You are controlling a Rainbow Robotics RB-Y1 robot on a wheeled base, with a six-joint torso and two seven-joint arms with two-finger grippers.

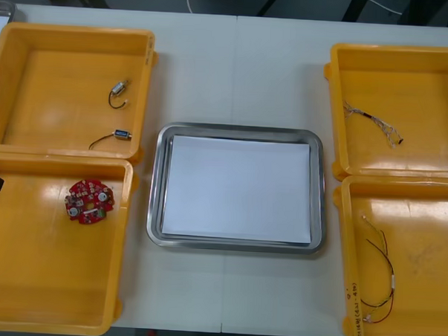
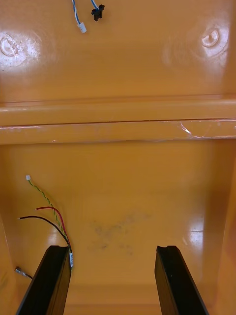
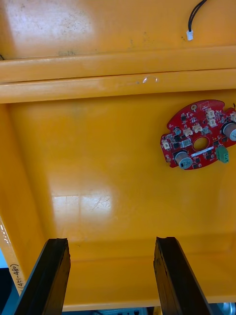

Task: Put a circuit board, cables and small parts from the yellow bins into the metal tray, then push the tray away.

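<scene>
Both jaws stand wide and hold nothing over the lower bins.
Lower left: the left jaws hang above the yellow bin (image 1: 41, 279) with the round red circuit board (image 1: 89, 201); small metal parts (image 1: 119, 91) lie upper left. The white-lined metal tray (image 1: 158, 187) sits centre on the worktop (image 1: 235, 72). Upper right lies a twisted blue and white cable (image 1: 372, 122). Lower right: the right jaws hang beside the red and yellow cable (image 2: 63, 230).

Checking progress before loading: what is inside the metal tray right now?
The metal tray holds a white sheet covering its floor, with nothing on top. The floor beneath the sheet is hidden.
</scene>
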